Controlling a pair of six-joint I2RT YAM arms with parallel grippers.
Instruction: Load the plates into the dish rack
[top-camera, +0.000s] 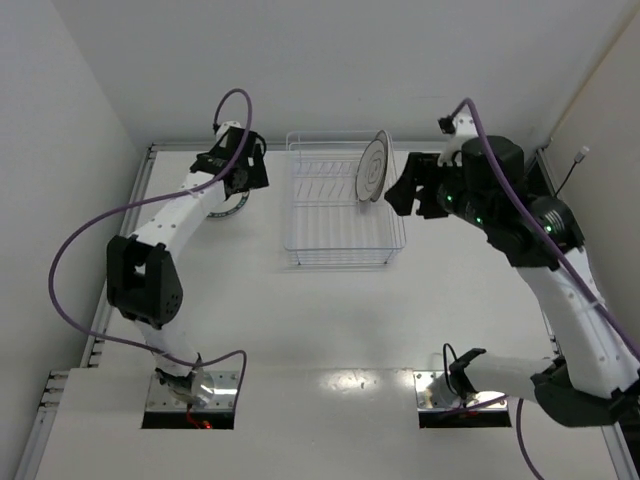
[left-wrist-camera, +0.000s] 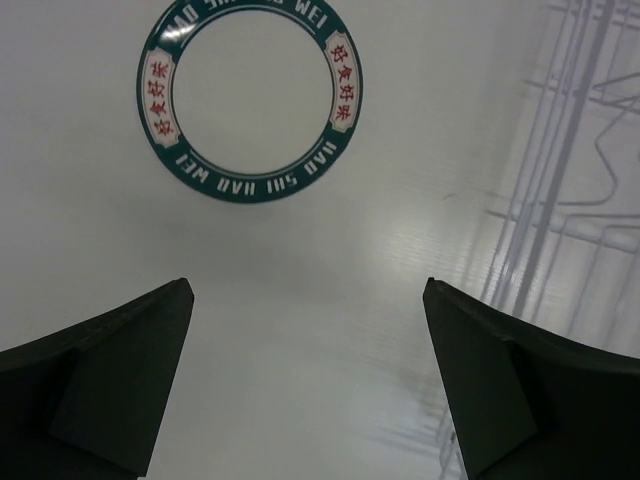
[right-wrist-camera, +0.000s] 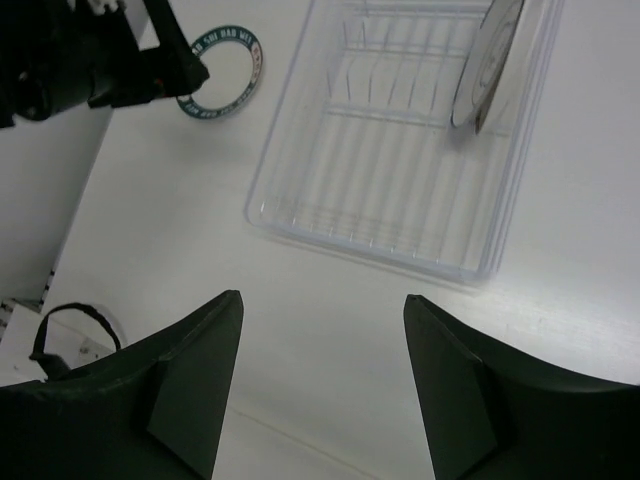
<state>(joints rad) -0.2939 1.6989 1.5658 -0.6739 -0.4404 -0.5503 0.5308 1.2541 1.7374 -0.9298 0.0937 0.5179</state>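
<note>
Right gripper (top-camera: 394, 194) near upright plate (top-camera: 372, 168)

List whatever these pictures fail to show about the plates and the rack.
1. Teal-rimmed plate: in the top view, mostly hidden under the left arm; in the left wrist view, upper rim cut by the frame edge.
2. Grey-ringed plate: centre pattern too small in the top view; near edge-on and cut by the top edge in the right wrist view.
3. Dish rack: which slot holds that plate; wires too thin.
</note>
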